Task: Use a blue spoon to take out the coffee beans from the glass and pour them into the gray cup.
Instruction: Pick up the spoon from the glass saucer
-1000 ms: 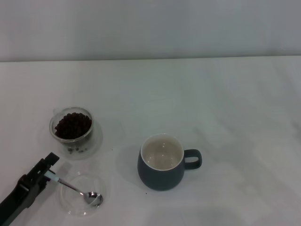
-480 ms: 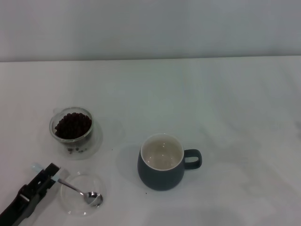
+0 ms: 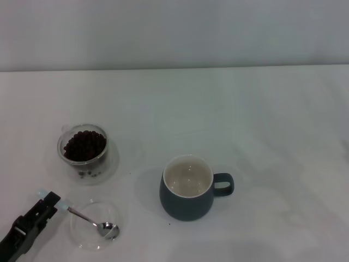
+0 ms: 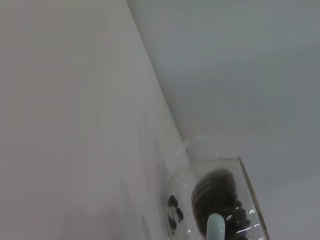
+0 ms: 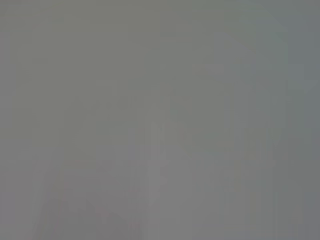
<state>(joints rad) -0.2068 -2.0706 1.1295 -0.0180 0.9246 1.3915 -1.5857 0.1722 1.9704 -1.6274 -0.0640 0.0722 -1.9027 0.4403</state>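
Left tool drawing back along the spoon handle

The left tool (image 3: 48,203), closing around the pale-blue-handled metal spoon (image 3: 90,220) near its tip, has slid toward the bench's near-left corner; dark coffee beans (image 3: 84,144) wait untouched in the small clear glass (image 3: 83,146), rounded blue-gray mug (image 3: 188,188) empty.

Left gripper (image 3: 48,201) cut off at the head view's 7 o'clock corner, jaw gap too small to judge. Blue spoon (image 4: 216,227) clipped at the left wrist view's edge, only the handle tip visible. Right wrist view blank grey throughout.
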